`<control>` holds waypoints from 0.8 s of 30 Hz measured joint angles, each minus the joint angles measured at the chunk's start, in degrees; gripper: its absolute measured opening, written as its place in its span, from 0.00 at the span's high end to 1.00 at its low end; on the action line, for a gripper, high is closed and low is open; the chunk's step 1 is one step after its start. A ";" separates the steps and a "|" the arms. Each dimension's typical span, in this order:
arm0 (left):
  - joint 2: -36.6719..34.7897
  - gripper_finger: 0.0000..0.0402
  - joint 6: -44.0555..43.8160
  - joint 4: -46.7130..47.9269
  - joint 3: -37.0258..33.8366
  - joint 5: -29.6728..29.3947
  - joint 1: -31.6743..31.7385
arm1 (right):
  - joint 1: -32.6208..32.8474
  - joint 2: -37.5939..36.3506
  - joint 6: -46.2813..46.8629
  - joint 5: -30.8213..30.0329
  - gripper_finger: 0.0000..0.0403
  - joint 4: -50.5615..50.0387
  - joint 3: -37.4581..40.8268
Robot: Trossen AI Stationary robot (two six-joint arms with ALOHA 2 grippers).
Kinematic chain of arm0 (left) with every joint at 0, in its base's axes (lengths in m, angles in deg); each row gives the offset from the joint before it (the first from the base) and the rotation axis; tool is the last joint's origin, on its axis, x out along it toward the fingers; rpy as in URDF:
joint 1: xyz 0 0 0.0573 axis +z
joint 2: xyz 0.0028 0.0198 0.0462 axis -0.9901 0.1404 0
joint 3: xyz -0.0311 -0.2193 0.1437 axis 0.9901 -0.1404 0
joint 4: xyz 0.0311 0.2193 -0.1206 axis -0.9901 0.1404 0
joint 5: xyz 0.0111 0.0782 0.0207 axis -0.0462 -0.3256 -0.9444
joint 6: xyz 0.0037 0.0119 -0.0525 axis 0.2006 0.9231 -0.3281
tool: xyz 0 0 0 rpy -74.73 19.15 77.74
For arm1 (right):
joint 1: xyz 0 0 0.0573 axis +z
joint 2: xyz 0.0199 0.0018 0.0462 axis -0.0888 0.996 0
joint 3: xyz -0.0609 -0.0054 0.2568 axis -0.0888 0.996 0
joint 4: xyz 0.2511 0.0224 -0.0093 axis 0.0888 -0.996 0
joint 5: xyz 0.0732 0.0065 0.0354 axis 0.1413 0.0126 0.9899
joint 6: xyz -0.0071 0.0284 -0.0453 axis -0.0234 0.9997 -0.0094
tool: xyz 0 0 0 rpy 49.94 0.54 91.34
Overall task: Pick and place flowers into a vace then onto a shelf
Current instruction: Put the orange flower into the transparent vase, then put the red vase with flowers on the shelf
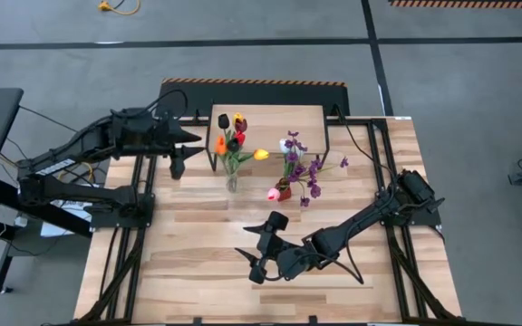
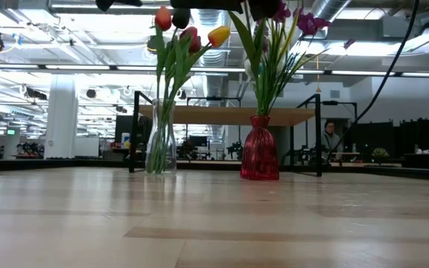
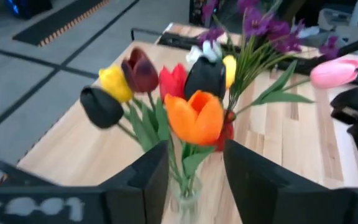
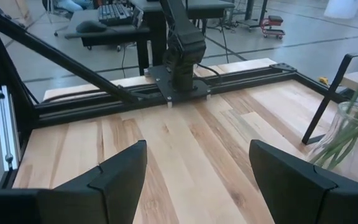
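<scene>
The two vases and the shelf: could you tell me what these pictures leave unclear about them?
- Low view: flower tops cut off by the upper edge; both grippers mostly out of sight.
- High view: clear vase nearly lost under its tulips.
- Left wrist view: left gripper fingers frame the clear vase; contact unclear.
- Right wrist view: red vase not shown; shelf top mostly cut off.

Grey concrete floor [image 1: 80, 63] with dark seams. Yellow cable [image 1: 116, 7] near far edge. Hazard-striped strip [image 1: 465, 4]. Open ceiling, fluorescent lights [image 2: 88, 67], white column [image 2: 60, 115]. Seated person [image 2: 329, 138] behind. Desk with keyboard [image 4: 114, 14].
</scene>
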 joint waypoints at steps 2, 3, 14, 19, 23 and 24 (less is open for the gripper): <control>-0.06 0.63 -0.83 1.14 0.00 -0.67 0.01 | 0.03 0.00 0.15 0.02 0.32 -0.95 0.00; -0.22 0.62 -1.37 1.67 0.00 -0.84 0.01 | 0.06 0.00 0.65 0.02 0.32 -1.35 0.00; -6.25 0.61 -6.63 4.87 0.03 -0.90 -1.08 | 1.62 -0.02 20.40 -0.18 0.32 -14.54 -0.02; -11.48 0.61 -8.48 1.79 -2.96 -0.88 -3.44 | 3.63 -0.02 32.35 -0.75 0.32 -23.41 -0.02; -15.63 0.61 -9.66 -0.74 -6.54 -0.34 -5.11 | 6.46 -0.02 39.58 -4.91 0.32 -30.23 -0.02; -16.58 0.61 -10.06 -1.48 -7.65 -0.03 -5.46 | 7.25 -0.02 42.21 -6.95 0.32 -32.31 -0.03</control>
